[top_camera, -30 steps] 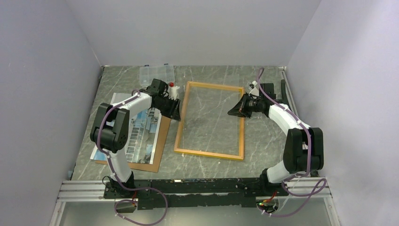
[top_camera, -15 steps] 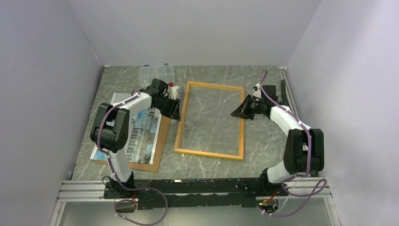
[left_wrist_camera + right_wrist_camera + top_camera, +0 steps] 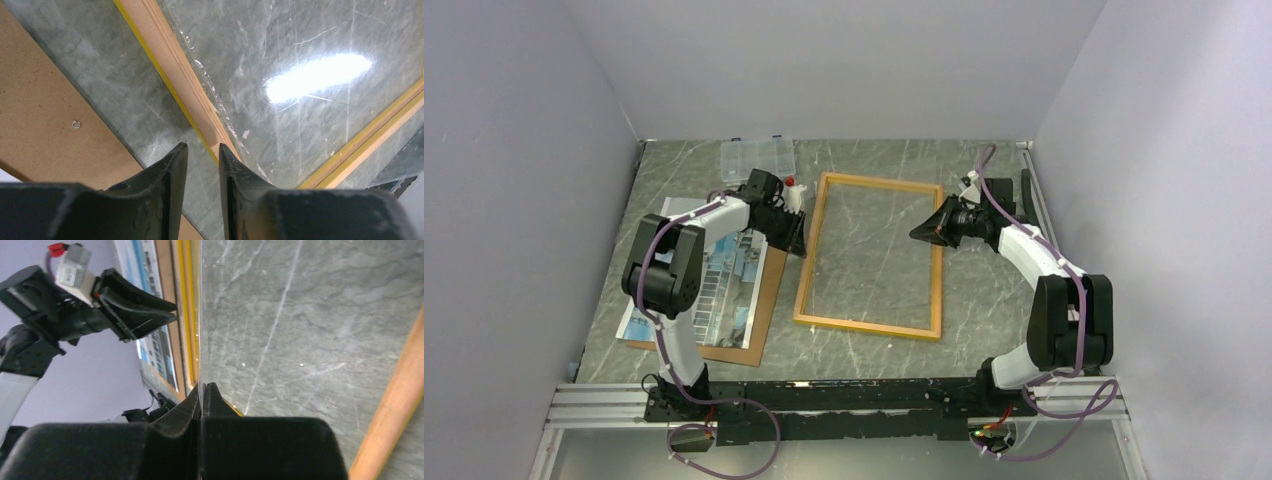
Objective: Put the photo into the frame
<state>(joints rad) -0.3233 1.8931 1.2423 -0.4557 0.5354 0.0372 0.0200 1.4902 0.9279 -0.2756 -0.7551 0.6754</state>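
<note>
You are getting the frame (image 3: 869, 327) ready in the middle. The photo (image 3: 729, 285) lies on the brown board (image 3: 767, 295) at the left. Your right gripper (image 3: 921, 235) is pinched on the clear sheet (image 3: 200, 330). Your left gripper (image 3: 200, 150) sits at the frame's left edge, and I cannot tell if it grips. Next, fetch the photo gently. There are no words to read.

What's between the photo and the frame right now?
Top view: between photo and frame lie the backing board's edge and a bare tabletop strip, the left gripper over it.

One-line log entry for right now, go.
left pincer open at frame left rail | right pincer shut near right rail | photo outside frame
</note>
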